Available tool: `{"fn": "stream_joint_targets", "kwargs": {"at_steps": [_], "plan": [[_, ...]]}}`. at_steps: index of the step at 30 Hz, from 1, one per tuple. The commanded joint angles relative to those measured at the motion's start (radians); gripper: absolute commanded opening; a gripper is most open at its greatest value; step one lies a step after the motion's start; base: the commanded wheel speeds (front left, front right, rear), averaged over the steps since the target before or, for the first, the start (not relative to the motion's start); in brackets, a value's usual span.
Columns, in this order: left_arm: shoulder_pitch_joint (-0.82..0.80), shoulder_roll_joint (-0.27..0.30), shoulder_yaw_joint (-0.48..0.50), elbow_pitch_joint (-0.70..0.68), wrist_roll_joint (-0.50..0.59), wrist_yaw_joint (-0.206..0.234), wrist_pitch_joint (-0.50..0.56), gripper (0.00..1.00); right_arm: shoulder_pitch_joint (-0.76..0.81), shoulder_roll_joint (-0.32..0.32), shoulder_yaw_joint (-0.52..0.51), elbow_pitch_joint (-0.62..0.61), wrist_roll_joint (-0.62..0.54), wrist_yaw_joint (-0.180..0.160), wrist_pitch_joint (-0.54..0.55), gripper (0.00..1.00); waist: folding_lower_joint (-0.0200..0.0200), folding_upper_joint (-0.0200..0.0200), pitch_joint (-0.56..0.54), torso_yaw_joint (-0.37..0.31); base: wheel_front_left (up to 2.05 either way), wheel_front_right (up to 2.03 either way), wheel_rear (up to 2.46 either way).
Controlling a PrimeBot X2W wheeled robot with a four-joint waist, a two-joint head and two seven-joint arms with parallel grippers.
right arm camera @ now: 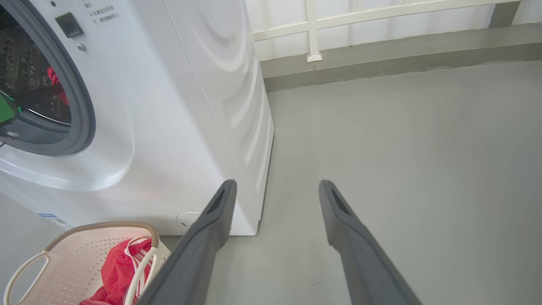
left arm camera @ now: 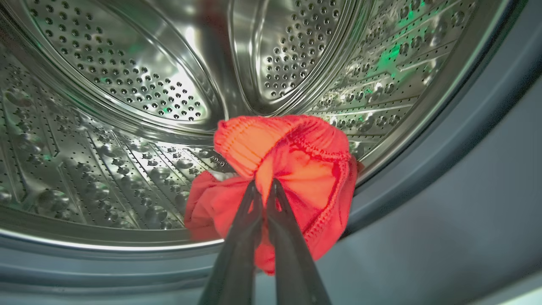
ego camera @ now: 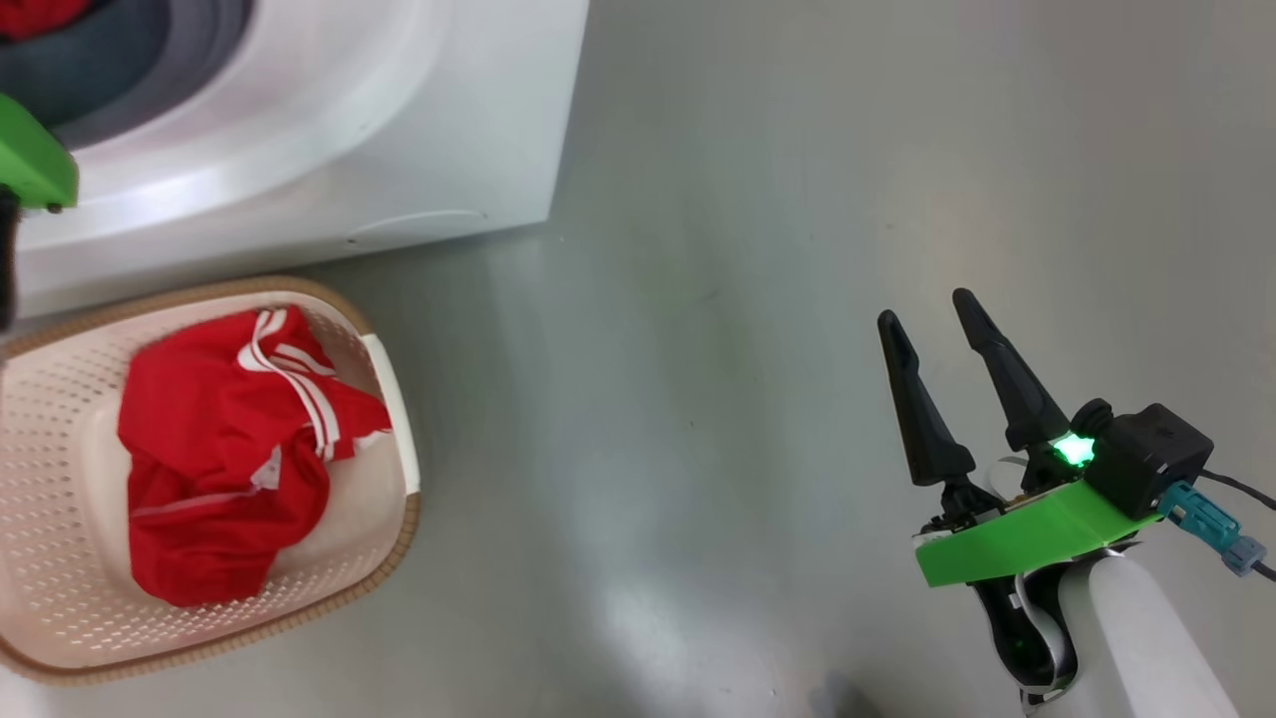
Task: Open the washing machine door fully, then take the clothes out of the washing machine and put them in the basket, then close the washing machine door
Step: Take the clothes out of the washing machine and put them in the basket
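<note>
My left gripper [left arm camera: 263, 183] is shut on a red garment [left arm camera: 288, 169], held at the mouth of the steel drum [left arm camera: 127, 106] just inside the grey rubber ring [left arm camera: 423, 178]. Another red garment with white stripes [ego camera: 229, 449] lies in the cream basket [ego camera: 60, 419] on the floor in front of the white washing machine [ego camera: 399, 130]. My right gripper [ego camera: 932, 324] hangs open over bare floor, well right of the basket, with nothing between its fingers. In the right wrist view the basket [right arm camera: 63, 258] shows at the lower left, below the machine's round opening [right arm camera: 46, 84]. The door is out of view.
Grey floor [ego camera: 748, 299] stretches to the right of the machine and basket. A white wall with a low grey skirting [right arm camera: 381, 63] runs behind the machine. A small blue label [right arm camera: 53, 220] sits low on the machine's front.
</note>
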Motion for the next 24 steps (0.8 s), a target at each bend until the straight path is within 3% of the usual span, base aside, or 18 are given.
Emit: {"fn": "stream_joint_targets", "kwargs": {"at_steps": [1,10,17,24], "plan": [[0.031,0.039,0.045,-0.053,0.005,0.000,-0.005,0.00,0.028,-0.012,0.017,-0.019,-0.004,0.001,-0.012,1.00,0.0000,-0.0001,-0.037,0.024,0.00,0.00,0.00],[0.248,-0.023,0.254,-0.288,0.072,0.039,-0.005,0.00,0.057,-0.061,0.000,-0.013,-0.010,0.001,-0.012,1.00,0.0000,-0.0001,-0.148,0.099,0.00,0.00,0.00],[0.439,-0.098,0.420,-0.480,0.154,0.027,-0.005,0.00,0.103,-0.089,-0.024,-0.009,-0.011,0.001,-0.012,1.00,0.0000,-0.0001,-0.229,0.159,0.00,0.00,0.00],[0.624,-0.168,0.525,-0.681,0.229,0.007,-0.005,0.00,0.143,-0.102,-0.049,-0.016,-0.011,0.001,-0.012,1.00,0.0000,-0.0001,-0.278,0.207,0.00,0.00,0.00]]}}
